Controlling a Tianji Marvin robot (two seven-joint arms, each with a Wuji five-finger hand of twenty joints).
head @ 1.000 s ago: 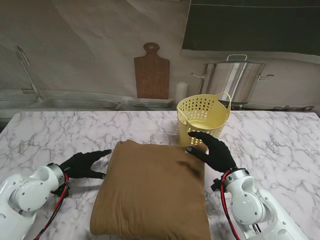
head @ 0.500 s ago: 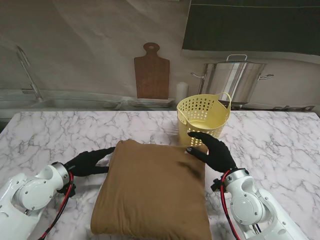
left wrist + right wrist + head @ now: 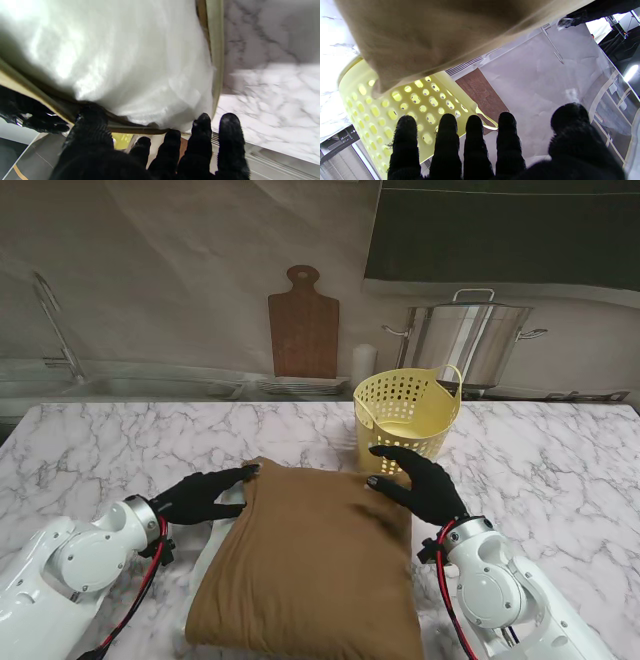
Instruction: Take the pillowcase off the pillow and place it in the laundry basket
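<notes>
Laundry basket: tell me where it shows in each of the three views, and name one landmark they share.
Stand view: the laundry basket stands beyond the pillowcase, just past the right hand.
Left wrist view: only a yellow sliver shows between the fingers.
Right wrist view: its perforated wall fills the area beyond the fingers.
Shared landmark: the brown pillowcase.

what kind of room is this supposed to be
Likely a mock kitchen: a marble-look counter, a large steel pot and a wooden cutting board against a wrinkled printed backdrop, with a faucet at the left.
</notes>
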